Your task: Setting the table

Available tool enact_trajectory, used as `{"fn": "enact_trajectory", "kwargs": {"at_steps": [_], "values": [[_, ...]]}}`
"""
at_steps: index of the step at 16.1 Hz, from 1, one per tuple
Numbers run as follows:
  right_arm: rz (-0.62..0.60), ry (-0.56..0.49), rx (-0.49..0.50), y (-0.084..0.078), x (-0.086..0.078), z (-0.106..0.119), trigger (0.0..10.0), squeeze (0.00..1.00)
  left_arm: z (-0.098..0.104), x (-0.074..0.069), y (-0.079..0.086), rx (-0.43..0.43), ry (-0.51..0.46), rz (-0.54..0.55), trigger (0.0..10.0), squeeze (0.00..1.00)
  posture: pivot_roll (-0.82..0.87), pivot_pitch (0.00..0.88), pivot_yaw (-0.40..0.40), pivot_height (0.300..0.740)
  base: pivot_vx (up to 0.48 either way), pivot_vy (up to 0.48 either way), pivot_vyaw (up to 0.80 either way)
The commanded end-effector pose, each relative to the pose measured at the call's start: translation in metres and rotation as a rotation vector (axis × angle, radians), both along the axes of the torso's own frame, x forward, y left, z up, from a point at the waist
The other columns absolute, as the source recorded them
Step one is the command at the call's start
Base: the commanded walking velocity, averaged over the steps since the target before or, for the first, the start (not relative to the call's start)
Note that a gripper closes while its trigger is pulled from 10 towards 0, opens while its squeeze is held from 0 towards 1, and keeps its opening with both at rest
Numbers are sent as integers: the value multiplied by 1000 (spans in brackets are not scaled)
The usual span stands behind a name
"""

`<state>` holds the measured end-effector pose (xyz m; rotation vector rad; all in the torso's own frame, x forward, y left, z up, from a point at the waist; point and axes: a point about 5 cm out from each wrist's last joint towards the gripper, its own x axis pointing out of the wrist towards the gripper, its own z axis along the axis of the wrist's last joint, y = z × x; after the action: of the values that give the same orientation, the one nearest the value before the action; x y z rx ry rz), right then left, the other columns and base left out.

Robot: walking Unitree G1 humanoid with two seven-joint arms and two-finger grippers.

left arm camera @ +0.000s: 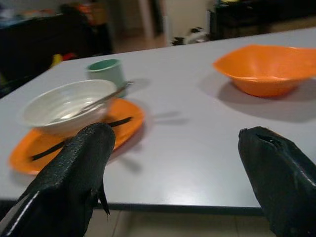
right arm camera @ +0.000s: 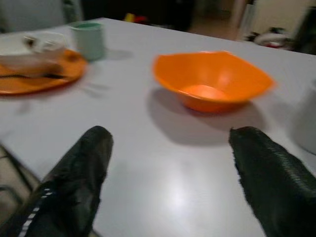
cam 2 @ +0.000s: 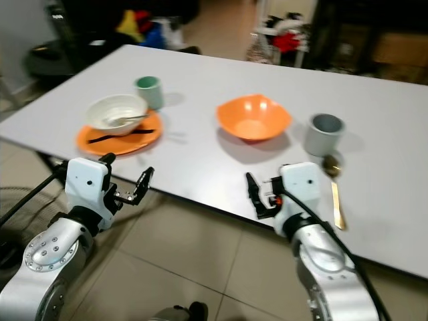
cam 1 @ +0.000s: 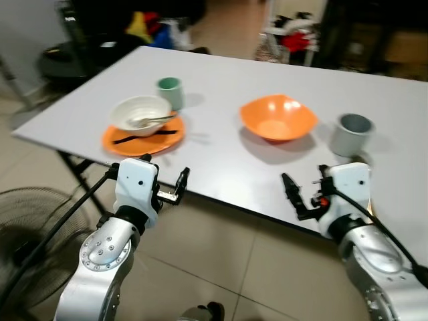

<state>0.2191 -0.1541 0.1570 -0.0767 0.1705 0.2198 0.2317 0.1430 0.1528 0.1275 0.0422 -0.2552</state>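
- Both grippers were empty with fingers spread wide: the left gripper [cam 1: 175, 187] hung just off the near edge of the table [cam 1: 221, 160], in front of the orange plate [cam 1: 143, 138], and the right gripper [cam 2: 258, 195] sat at that same edge, facing the orange bowl [cam 2: 253, 118].
- One place looked basically set: a white bowl [cam 1: 140, 114] on the plate with a spoon in it, a dark strip across the plate (chopsticks, maybe; too blurry to tell), and a green cup [cam 1: 170, 92] just behind.
- The second place looked half done: the orange bowl had no plate, a grey cup [cam 2: 324, 134] stood beside it, and a gold spoon [cam 2: 334, 184] lay near the table edge.
- The tabletop was plain light grey; the floor was tiled, with a fan [cam 1: 27, 234] down on the left and dark clutter behind.
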Motion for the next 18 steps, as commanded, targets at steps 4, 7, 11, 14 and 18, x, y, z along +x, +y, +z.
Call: {"fn": "enact_trajectory", "kwargs": {"at_steps": [4,7,11,14,18], "values": [[47,22,52,9,5,-5,10000,1000,-2,0,13,-1,18,82,10000,0,113,0,31,740,0,0,800],[52,26,58,9,4,-6,10000,1000,0,7,7,-6,46,36,10000,0,87,0,70,740,0,0,800],[22,14,54,8,8,-6,10000,1000,-5,14,8,-1,52,44,10000,0,67,0,90,740,0,0,800],[40,12,65,9,7,-4,10000,1000,-1,14,2,-49,67,-2,10000,1000,72,0,92,740,0,0,800],[56,37,91,14,6,-9,10000,1000,-2,17,5,-35,70,16,10000,1000,65,0,98,740,0,0,800]]}}
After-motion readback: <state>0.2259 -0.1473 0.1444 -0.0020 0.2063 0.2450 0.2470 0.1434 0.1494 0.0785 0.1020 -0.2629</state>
